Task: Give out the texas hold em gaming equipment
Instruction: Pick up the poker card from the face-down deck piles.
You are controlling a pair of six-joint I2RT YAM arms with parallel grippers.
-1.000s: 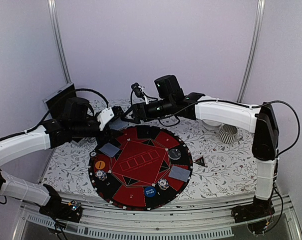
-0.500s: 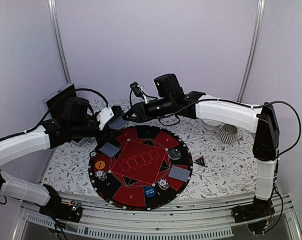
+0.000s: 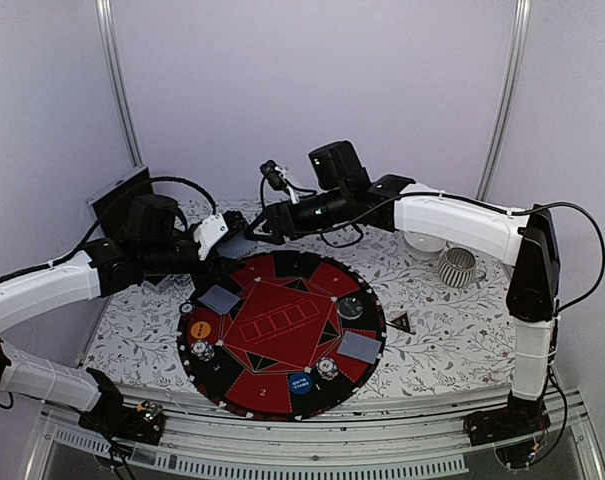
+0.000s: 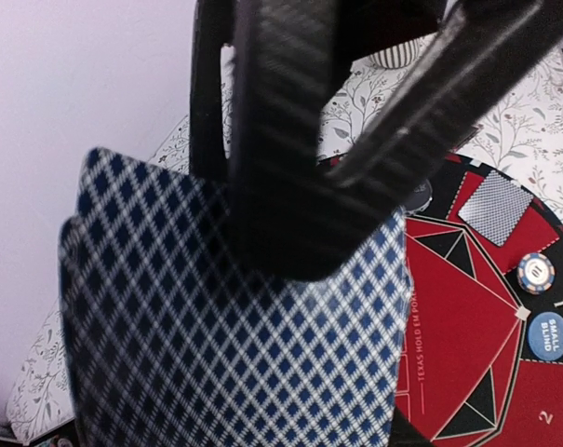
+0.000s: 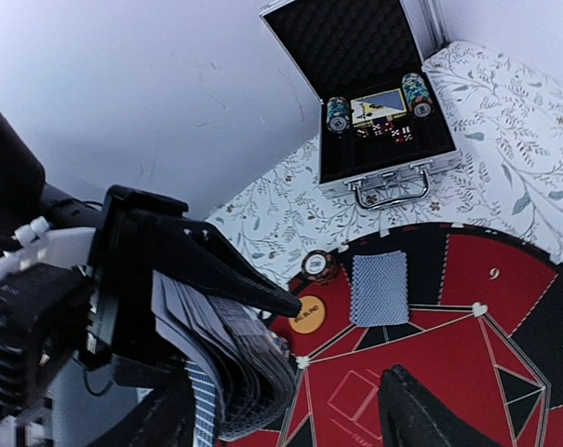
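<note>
while the left pincer (image 4: 262, 223) clenches the card deck (image 4: 234, 363), right pincer (image 5: 286, 400) spread wide beside it

I'm facing plain pale lilac walls (image 3: 312, 70) under soft, even light. Two metal poles (image 3: 117, 80) are running up the back, left and right. A leaf-print cloth (image 3: 452, 335) is covering the table, and an aluminium rail (image 3: 312, 440) is running along its near edge.

Floral cloth (image 3: 442, 335) over the table; round red-and-black mat (image 3: 292, 352) at its centre; white bowl (image 3: 423, 243) far right, ribbed grey cup (image 3: 457, 266) just beside it, nearer; open silver case (image 5: 341, 42), black foam lid, far left; metal poles (image 3: 117, 80) against pale wall.
</note>
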